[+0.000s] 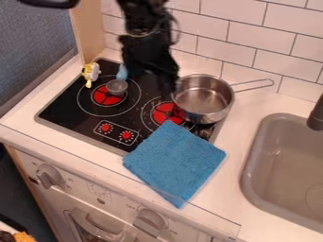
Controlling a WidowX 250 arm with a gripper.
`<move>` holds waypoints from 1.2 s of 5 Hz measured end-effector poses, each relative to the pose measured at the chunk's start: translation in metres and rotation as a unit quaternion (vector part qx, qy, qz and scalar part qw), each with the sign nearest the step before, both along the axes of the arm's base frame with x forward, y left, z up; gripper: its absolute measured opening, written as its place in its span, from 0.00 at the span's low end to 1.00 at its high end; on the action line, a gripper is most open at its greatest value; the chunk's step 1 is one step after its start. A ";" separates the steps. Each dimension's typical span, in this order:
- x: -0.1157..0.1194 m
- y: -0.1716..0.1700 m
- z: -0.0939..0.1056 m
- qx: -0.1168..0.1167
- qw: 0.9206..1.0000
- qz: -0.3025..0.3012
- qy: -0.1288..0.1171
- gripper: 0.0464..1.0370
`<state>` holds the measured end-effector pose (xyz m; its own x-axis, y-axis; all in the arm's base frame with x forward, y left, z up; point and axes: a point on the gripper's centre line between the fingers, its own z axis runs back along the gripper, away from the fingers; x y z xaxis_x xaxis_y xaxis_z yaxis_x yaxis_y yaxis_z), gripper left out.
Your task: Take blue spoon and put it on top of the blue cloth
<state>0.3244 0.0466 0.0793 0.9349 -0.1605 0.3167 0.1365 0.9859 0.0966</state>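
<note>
Toy kitchen w/ stove (pixel 71 109), sink (pixel 252 172), oven knobs (pixel 48 176).

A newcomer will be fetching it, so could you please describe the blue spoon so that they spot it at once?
On the black stovetop, find the left burner's red centre. The spoon there has a round grey bowl and a blue handle pointing toward the tiled wall. That blue handle sets it apart from the yellow-and-white toy and the silver pot.

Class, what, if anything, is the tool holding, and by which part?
It cannot be told: the tool hangs close by the pot, and no hold on it or the blue spoon can be made out.
</note>
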 end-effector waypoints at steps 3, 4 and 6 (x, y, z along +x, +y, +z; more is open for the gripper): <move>0.020 0.060 -0.006 0.015 0.988 0.155 0.011 0.96; 0.028 0.075 -0.020 0.012 0.984 0.176 0.018 0.96; 0.046 0.086 -0.047 0.018 0.982 0.184 0.034 0.96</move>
<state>0.3709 0.1328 0.0324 0.9505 0.1822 0.2517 -0.2208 0.9660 0.1345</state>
